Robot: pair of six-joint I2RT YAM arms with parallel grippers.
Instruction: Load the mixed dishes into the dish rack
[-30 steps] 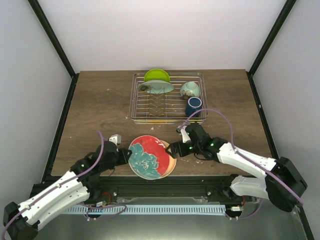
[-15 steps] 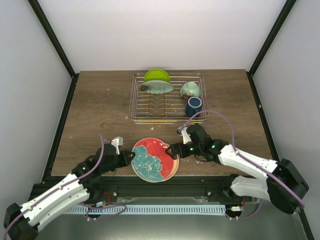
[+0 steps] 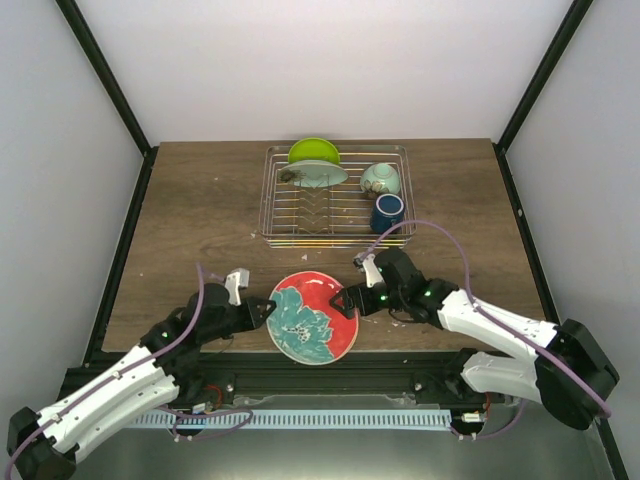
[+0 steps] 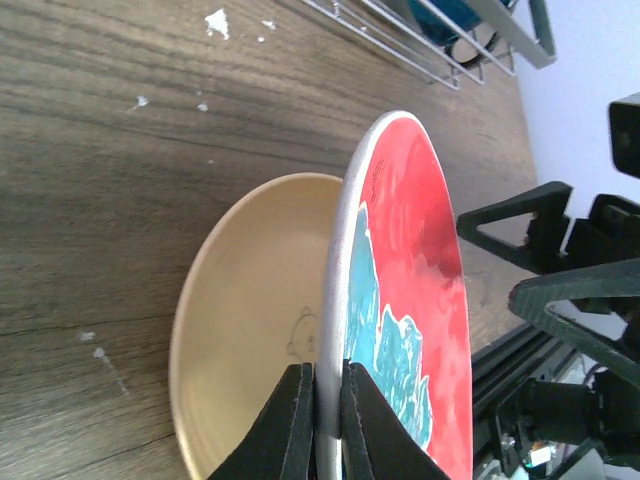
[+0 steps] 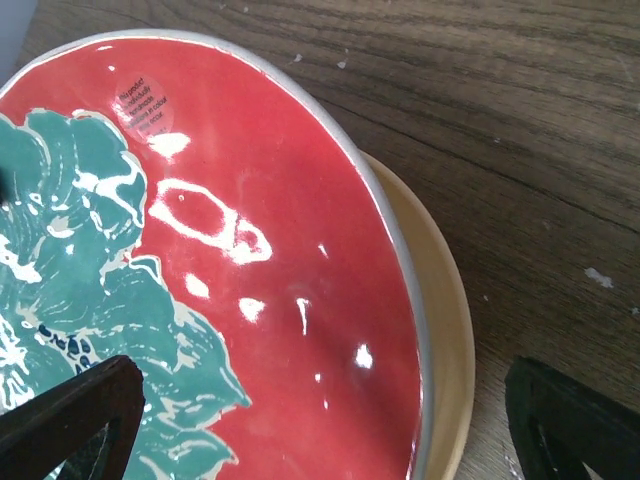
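Note:
The red plate with teal floral pattern (image 3: 313, 318) is tilted up off the peach-tan plate (image 4: 250, 300), which lies flat on the table under it. My left gripper (image 3: 268, 312) is shut on the red plate's left rim; in the left wrist view the fingers (image 4: 296, 425) pinch the grey rim. My right gripper (image 3: 345, 300) is open at the plate's right edge, its fingers (image 5: 70, 420) spread wide over the red plate (image 5: 250, 280), holding nothing. The dish rack (image 3: 335, 232) holds the lime-green plate (image 3: 313, 151), the mint-green bowl (image 3: 380, 179) and the dark-blue mug (image 3: 387, 212).
A pale patterned dish (image 3: 320, 175) leans in the rack below the lime-green plate. The table's near edge and the black frame rail (image 3: 320, 370) lie just in front of the plates. White crumbs (image 4: 215, 20) dot the wood.
My left gripper has moved right with the red plate, tipping it up over the peach-tan plate. The right gripper has barely moved.

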